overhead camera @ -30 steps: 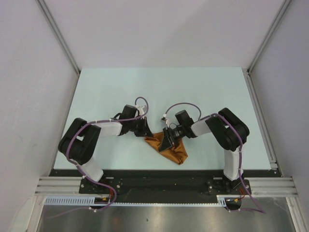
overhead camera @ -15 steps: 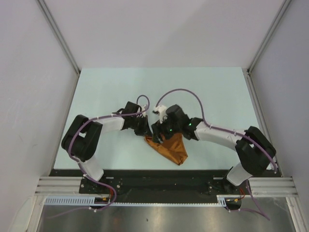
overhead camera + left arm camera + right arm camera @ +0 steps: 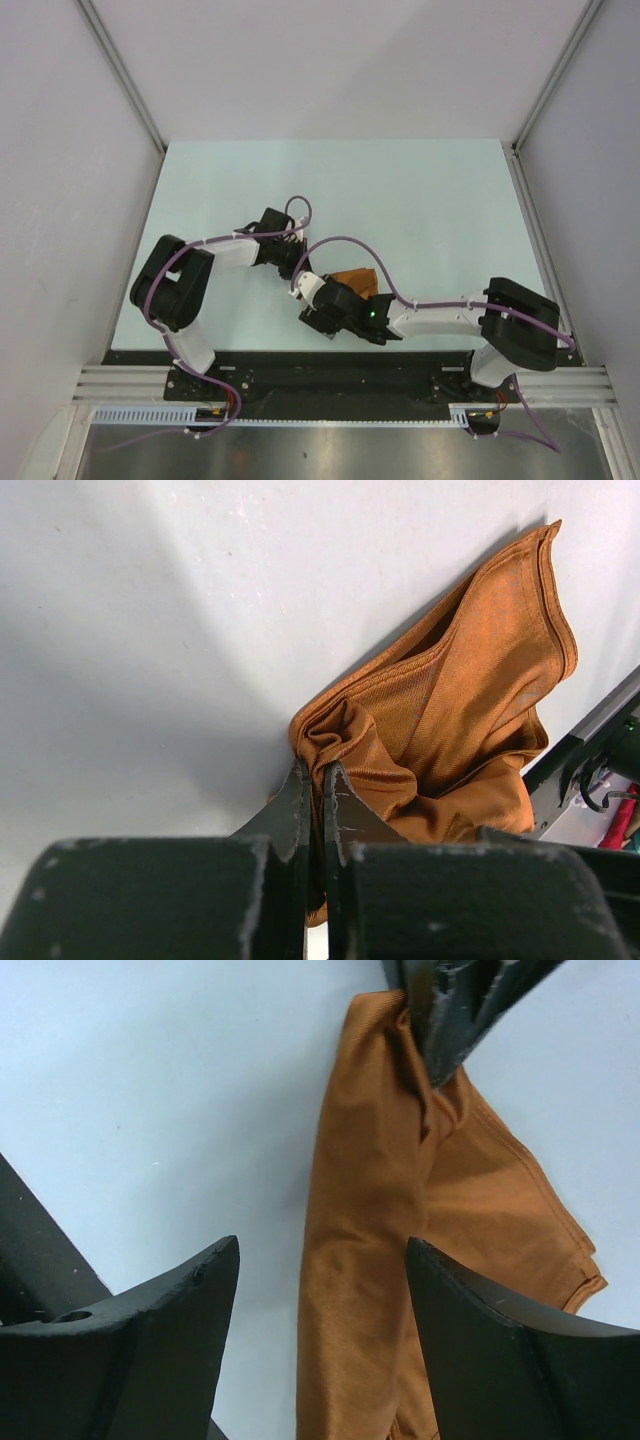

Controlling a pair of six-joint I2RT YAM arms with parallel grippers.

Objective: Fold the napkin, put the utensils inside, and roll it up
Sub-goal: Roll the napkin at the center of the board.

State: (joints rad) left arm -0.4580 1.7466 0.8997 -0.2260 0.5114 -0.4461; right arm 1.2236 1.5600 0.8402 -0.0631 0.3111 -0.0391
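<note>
Zero steps complete. Rust-orange shiny cloth napkin (image 3: 357, 280): crumpled heap, centre of pale table (image 3: 400, 190), toward near edge. Left gripper (image 3: 312, 780): pinched tight on bunched left end of cloth. Right gripper (image 3: 322, 1243): spread wide over cloth, holding nothing. No spoon visible. Left to do: fold, load, roll.

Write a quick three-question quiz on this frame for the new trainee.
1. True or false: the left gripper is shut on a bunched fold of the napkin.
2. The right gripper is: A) open, gripping nothing; B) shut on the napkin; C) out of every view.
3. Which task item shows in no view?
Key: 1 true; 2 A; 3 the spoon.
</note>
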